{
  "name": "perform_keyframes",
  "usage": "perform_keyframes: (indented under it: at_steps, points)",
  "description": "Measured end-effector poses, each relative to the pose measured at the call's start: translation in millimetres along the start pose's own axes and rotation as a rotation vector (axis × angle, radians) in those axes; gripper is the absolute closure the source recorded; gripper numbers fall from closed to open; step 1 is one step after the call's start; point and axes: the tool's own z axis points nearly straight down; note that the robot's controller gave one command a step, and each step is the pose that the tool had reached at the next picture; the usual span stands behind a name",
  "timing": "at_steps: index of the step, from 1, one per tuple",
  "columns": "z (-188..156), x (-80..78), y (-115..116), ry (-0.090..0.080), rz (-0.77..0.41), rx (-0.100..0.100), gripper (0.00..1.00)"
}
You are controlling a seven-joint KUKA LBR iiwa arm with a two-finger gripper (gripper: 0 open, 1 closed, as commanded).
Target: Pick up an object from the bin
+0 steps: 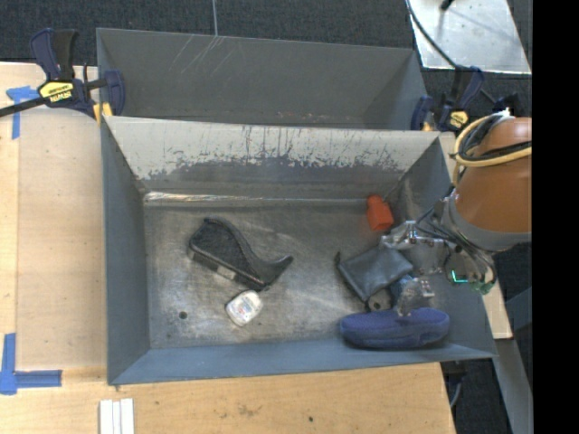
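Camera view shows us the grey bin [122, 242], its floor scuffed pale and its back wall streaked with scratches, with dark carpet [298, 3] beyond. We see the hand [412, 287] at the bin's right end, over a dark grey angular piece [366, 274] and next to a blue oblong pad [394, 330] by the front wall. Whether the hand is open or closed, we cannot tell.

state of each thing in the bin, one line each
black curved piece: lying flat, left of middle
small whitish lump: loose, beside it
orange piece: by the back wall, right
dark grey slab: beneath the pincer
blue oblong pouch: flat along the front wall
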Motion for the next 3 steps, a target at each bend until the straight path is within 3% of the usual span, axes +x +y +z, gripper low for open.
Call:
perform_keyframes:
  at_steps: [1,2,3]
  points:
    - [70,-9.2,-13,-0.006,0.188,0.0,0.0]
    - [69,-9.9,-13,-0.008,0.186,0.001,1.0]
    - [-179,-18.0,-25,-0.017,-0.139,0.005,1.0]
